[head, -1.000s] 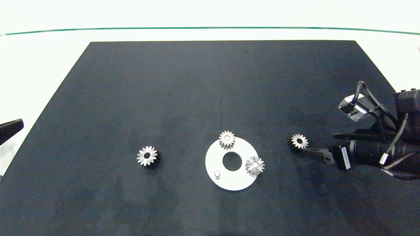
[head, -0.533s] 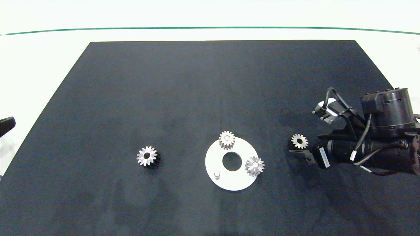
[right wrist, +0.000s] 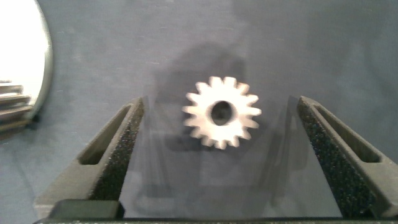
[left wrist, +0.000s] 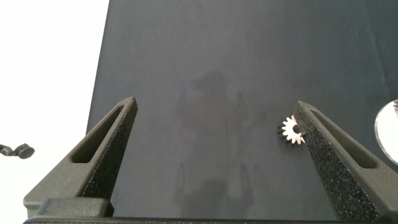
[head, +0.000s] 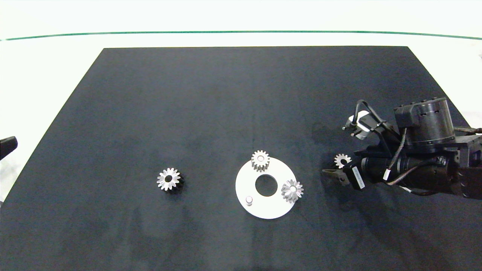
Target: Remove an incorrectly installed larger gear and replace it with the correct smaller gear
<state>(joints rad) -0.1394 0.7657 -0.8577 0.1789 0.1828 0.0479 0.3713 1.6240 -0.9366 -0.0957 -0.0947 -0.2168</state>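
On the white round plate (head: 260, 210), the larger gear (head: 292, 191) with pointed teeth sits on the right peg. A narrower gear (head: 260, 160) is on the far peg, and the near-left peg (head: 249, 200) is bare. A smaller loose gear (head: 341, 160) lies on the mat to the right of the plate, partly hidden by my right arm. My right gripper (head: 331, 163) is open just above the mat, with that gear (right wrist: 221, 113) between its fingers and touching neither. Another loose gear (head: 168, 179) lies left of the plate. My left gripper (left wrist: 214, 104) is open and empty at the mat's left edge.
A black mat (head: 241, 94) covers the white table. The plate's edge (right wrist: 25, 56) lies just beyond my right gripper. The left loose gear (left wrist: 292, 130) lies on the mat ahead of my left gripper. A green line (head: 241, 32) runs along the far side of the table.
My right arm has moved left toward the plate, and its fingers now reach past the right loose gear on both sides. The gears have not moved. The left arm barely shifted.
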